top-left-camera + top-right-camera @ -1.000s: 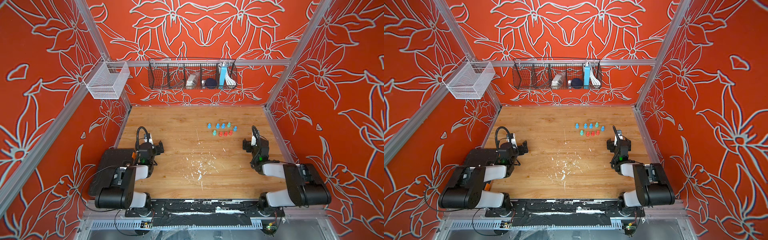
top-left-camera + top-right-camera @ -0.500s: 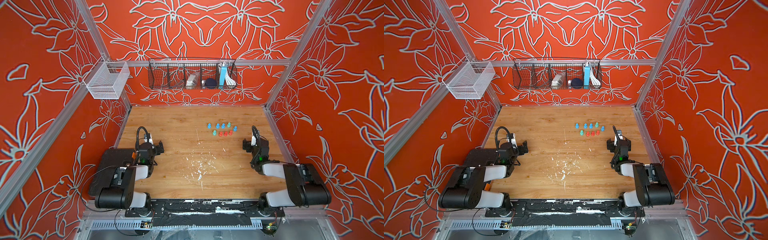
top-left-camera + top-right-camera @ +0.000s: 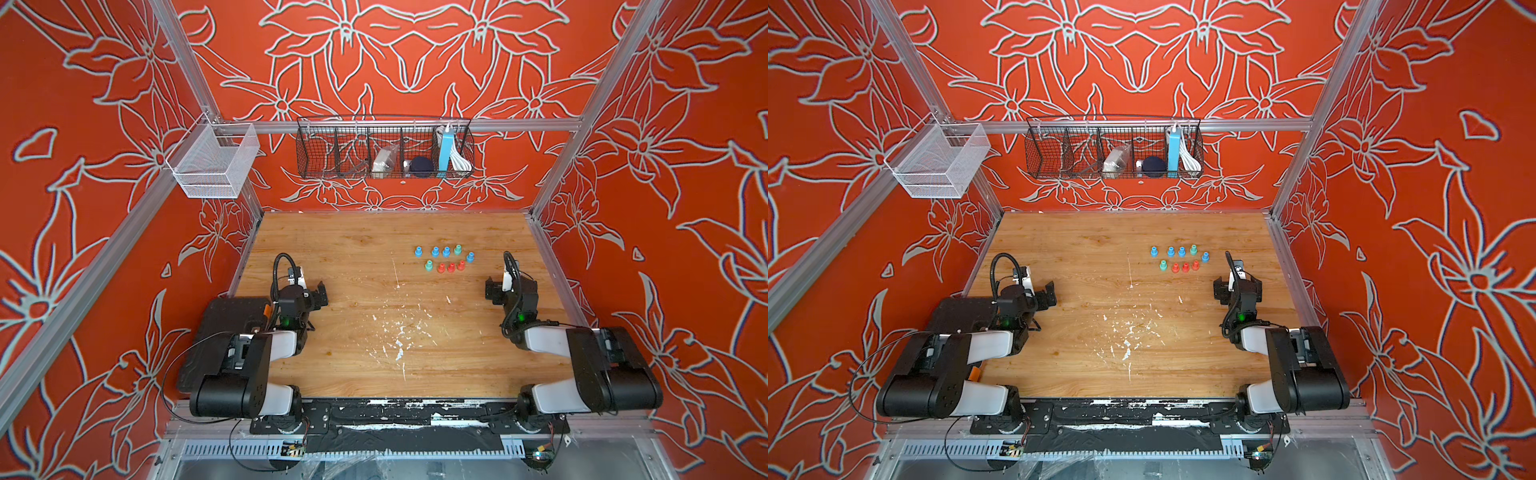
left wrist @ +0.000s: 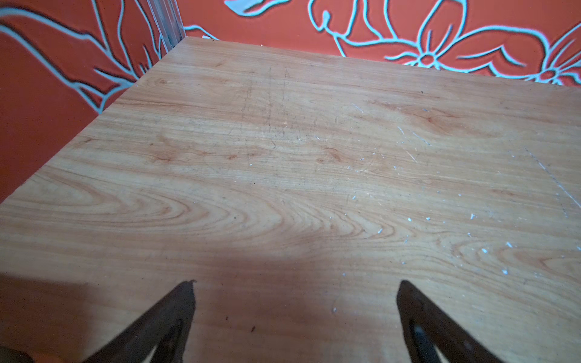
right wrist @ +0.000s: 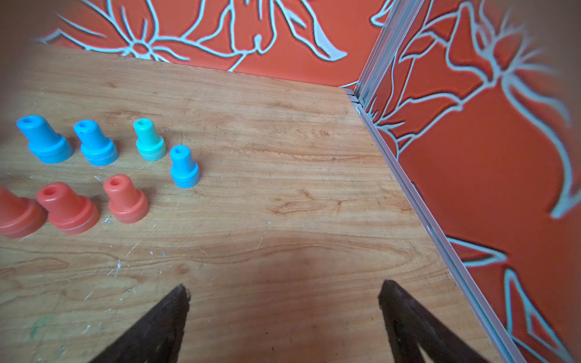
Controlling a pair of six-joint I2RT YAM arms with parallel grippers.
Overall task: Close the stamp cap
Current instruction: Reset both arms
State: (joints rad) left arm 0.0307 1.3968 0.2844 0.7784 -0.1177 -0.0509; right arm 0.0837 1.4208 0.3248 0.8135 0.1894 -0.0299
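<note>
**Pincers wide, stamps well apart**

The right pincer (image 5: 284,287) gapes wide over the desk (image 5: 283,201), and so does the left pincer (image 4: 295,283). Ahead of the right pincer, the stamps (image 3: 444,259) stand upright in two rows, with scratched wood between. A basket (image 3: 320,153) hangs behind.

A: Is any lettering showing on the small blue, green and red plastic stamps (image 5: 185,166)?
B: No, nothing readable is showing on them.
A: And on the black wire basket (image 3: 320,154) at the back?
B: Its contents are looking too small to read.
</note>
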